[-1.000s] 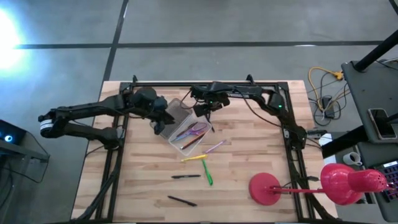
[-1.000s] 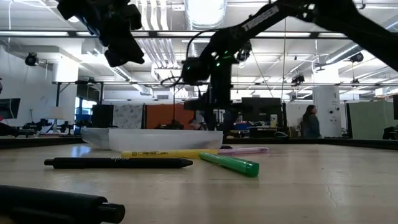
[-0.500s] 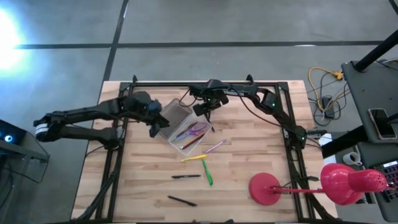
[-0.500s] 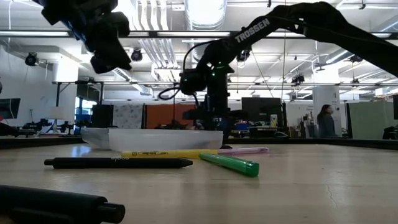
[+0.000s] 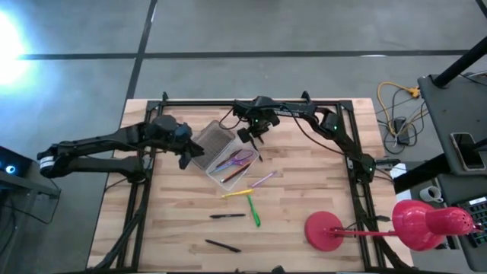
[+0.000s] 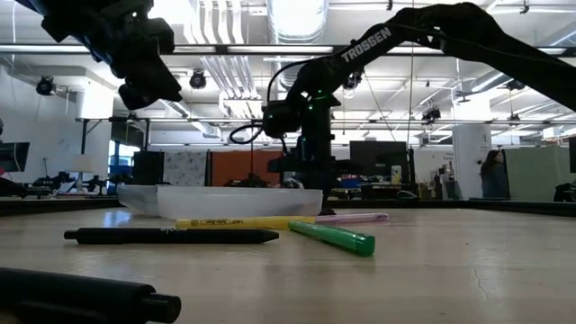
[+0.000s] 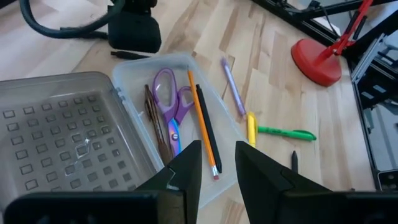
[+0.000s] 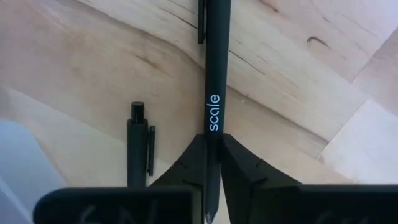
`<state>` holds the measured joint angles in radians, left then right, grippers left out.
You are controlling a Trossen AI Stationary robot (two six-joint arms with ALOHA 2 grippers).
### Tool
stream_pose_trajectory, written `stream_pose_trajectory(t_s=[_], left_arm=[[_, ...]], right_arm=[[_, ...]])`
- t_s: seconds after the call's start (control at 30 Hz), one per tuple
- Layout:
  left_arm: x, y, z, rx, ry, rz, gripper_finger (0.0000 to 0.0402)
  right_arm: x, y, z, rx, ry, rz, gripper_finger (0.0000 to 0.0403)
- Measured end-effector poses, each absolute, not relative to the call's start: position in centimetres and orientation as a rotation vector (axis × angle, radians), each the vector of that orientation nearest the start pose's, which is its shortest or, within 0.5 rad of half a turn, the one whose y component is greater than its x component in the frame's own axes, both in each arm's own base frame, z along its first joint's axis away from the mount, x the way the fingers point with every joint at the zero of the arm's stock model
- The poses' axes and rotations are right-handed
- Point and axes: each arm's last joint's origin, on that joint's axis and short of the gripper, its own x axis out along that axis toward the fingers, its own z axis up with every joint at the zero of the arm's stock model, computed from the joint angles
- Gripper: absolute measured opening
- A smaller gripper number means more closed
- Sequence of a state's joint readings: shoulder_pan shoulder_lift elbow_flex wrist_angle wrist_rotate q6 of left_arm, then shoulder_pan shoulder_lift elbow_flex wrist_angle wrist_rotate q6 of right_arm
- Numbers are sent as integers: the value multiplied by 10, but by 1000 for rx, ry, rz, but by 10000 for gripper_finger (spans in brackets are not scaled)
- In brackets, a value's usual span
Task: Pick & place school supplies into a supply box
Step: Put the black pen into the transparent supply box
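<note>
Right gripper [image 8: 208, 163] has its jaws pinching a black pen [image 8: 214, 74] near the tabletop's [image 5: 304, 198] far edge, left gripper [image 7: 217, 163] jaws spread above the supply box [image 7: 134, 93].

arms [image 5: 304, 114]: black, jointed | white "TROSSEN" lettering | black cables

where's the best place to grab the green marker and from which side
Grip the green marker at mid-barrel, coming straight down from above. It lies flat on the table, a thin, even cylinder, apart from the yellow pen except near its upper end, so jaws set across its width at the middle should close without nudging the neighbour.
</note>
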<state>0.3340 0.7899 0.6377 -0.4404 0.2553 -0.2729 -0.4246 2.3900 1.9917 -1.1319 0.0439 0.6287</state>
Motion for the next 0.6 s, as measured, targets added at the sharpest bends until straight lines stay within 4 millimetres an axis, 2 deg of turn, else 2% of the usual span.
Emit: stream_pose_trajectory(t_s=[0.1, 0.2, 0.33, 0.47, 0.6], left_arm=[[157, 47, 260, -436, 551, 155, 81], [157, 47, 259, -436, 553, 155, 81], [157, 47, 259, -422, 555, 151, 81], [156, 46, 260, -403, 550, 145, 81], [154, 46, 261, -398, 539, 144, 81]], right_arm=[[427, -187, 165, 691, 1324, -861, 16], [431, -176, 199, 550, 1259, -781, 15], [441, -145, 226, 224, 1271, -439, 15], [446, -103, 240, -120, 1313, -131, 14], [452, -76, 233, -258, 1345, -5, 14]])
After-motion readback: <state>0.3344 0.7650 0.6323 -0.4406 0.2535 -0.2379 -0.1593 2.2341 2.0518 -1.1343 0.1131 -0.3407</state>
